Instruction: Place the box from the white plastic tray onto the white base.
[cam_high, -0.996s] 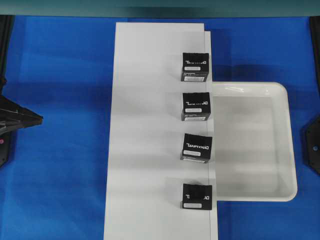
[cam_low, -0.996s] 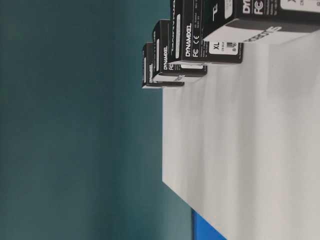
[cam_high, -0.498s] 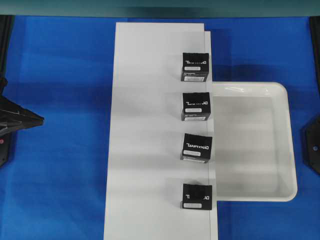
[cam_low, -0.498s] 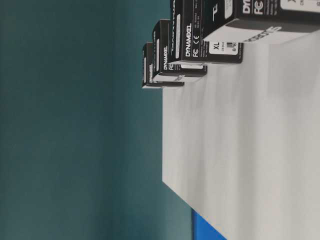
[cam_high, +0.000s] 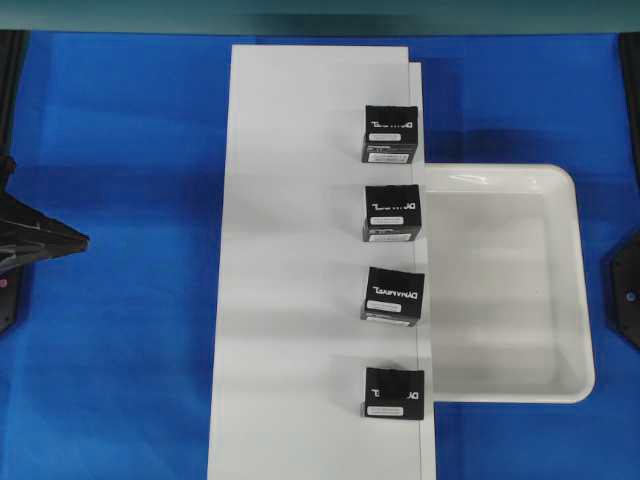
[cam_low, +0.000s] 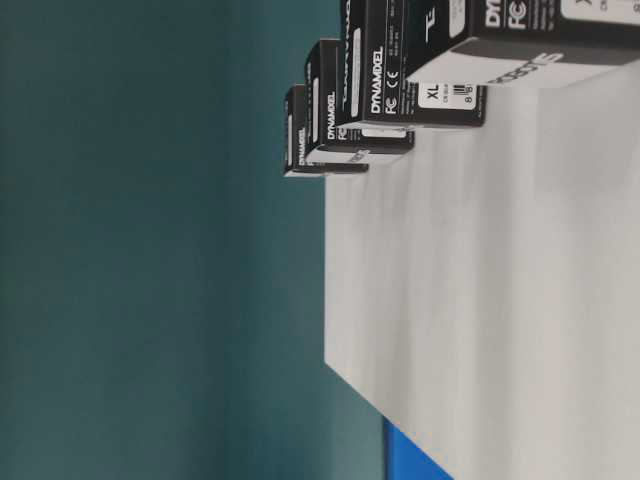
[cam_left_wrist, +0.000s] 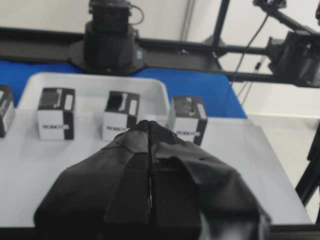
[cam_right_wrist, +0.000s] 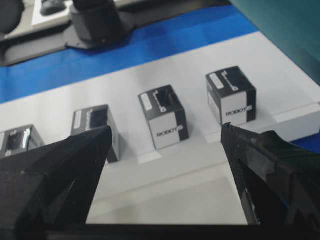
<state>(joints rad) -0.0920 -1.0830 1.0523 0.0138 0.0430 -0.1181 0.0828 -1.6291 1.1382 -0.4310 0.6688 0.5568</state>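
Note:
Several black boxes stand in a row along the right edge of the white base (cam_high: 300, 280), among them one at the far end (cam_high: 390, 134) and one at the near end (cam_high: 393, 392). To the right of the base lies the white plastic tray (cam_high: 585, 300), and its floor shows only white. My left gripper (cam_high: 70, 240) (cam_left_wrist: 150, 125) is shut on nothing, out over the blue cloth left of the base. From beyond the tray (cam_right_wrist: 200, 200), my right gripper (cam_right_wrist: 166, 129) faces the row of boxes (cam_right_wrist: 163, 117), open and holding nothing.
Blue cloth (cam_high: 120, 380) covers the table around the base and the tray. A black part of the right arm (cam_high: 622, 290) shows at the right edge. Black frame bars and an arm base (cam_left_wrist: 110, 45) stand beyond the tray.

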